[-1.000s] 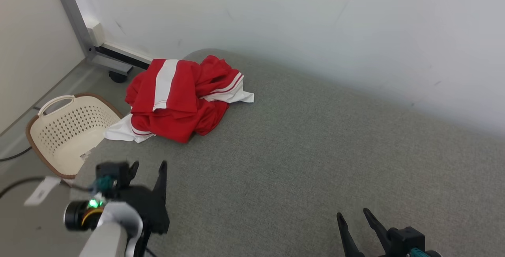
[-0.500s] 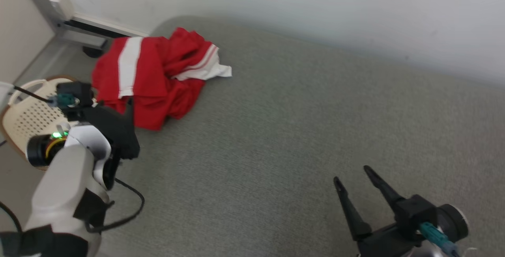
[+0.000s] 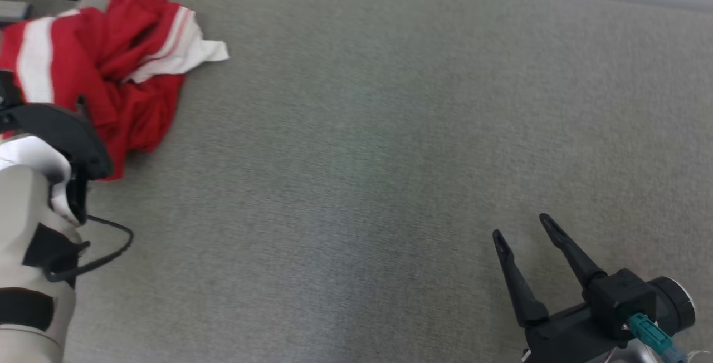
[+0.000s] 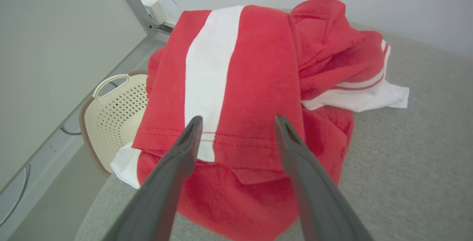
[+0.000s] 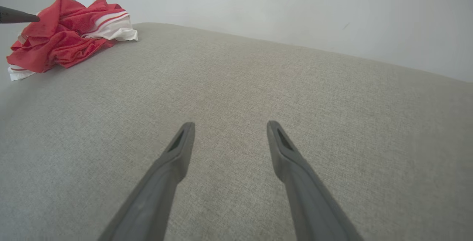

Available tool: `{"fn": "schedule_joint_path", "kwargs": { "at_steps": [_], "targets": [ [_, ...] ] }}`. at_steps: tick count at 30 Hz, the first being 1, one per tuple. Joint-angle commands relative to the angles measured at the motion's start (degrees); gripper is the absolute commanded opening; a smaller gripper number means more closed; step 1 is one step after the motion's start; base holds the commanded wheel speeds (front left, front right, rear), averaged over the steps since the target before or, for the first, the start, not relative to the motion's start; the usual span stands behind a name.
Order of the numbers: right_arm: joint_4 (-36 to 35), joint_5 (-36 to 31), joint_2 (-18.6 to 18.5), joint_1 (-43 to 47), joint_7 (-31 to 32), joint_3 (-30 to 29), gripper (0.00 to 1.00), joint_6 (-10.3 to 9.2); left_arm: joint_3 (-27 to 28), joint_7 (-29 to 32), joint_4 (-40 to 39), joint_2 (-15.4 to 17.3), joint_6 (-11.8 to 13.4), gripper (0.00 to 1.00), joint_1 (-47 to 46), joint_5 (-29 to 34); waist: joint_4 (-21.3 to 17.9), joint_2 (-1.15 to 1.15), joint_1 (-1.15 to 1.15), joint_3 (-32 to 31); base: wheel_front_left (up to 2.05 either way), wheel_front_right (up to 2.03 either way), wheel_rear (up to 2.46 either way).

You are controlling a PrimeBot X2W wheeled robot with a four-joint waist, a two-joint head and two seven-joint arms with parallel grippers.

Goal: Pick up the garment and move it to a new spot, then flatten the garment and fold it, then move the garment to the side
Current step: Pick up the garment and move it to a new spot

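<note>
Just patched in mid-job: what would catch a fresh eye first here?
The crumpled red-and-white garment, heaped at the far left corner of the grey surface, with the left gripper open and aimed at it up close. The right gripper hangs open over bare fabric at lower right; a cream basket sits on the floor beyond the corner.

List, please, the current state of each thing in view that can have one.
Red-and-white fabric garment: bunched in a heap on the grey cushion, unheld.
Left claw: open, pointed at the garment, gripping nothing.
Right claw: open, empty, over bare cushion.
Cream perforated plastic basket: beside the cushion, nothing visible inside.
</note>
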Motion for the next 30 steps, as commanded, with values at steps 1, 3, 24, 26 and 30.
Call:
{"fn": "schedule_joint_path", "kwargs": {
  "at_steps": [1,3,24,26,30],
  "targets": [
    [-0.31,-0.15,-0.25,0.57,-0.15,-0.41,1.00,-0.12,0.39,-0.18,0.75,0.55,0.81,1.00,-0.97,-0.27,-4.37,-0.01,-0.01,4.57,0.00,0.00,0.00],
    [-0.67,-0.17,-0.46,0.98,-0.28,-0.54,1.00,-0.12,0.64,-0.28,1.96,0.96,1.97,1.00,-1.31,-0.32,-4.62,-0.01,-0.01,5.17,0.00,0.00,0.00],
    [8.46,1.88,2.13,0.13,-4.26,1.78,1.00,-0.12,-3.11,-4.27,7.22,2.43,6.30,0.00,-0.22,2.46,-5.22,-0.01,-0.01,-9.08,0.00,0.00,0.00],
    [10.37,2.24,2.70,1.05,-4.85,2.36,1.00,-0.12,-3.73,-4.09,7.45,2.87,6.36,0.00,0.35,2.97,-5.75,-0.01,-0.01,-13.09,0.00,0.00,0.00],
    [12.31,2.77,3.66,2.70,-5.88,1.77,1.00,-0.12,-5.11,-4.89,7.13,3.29,4.80,0.00,0.62,4.00,-6.39,-0.01,-0.01,-17.90,0.00,0.00,0.00]
  ]
}}
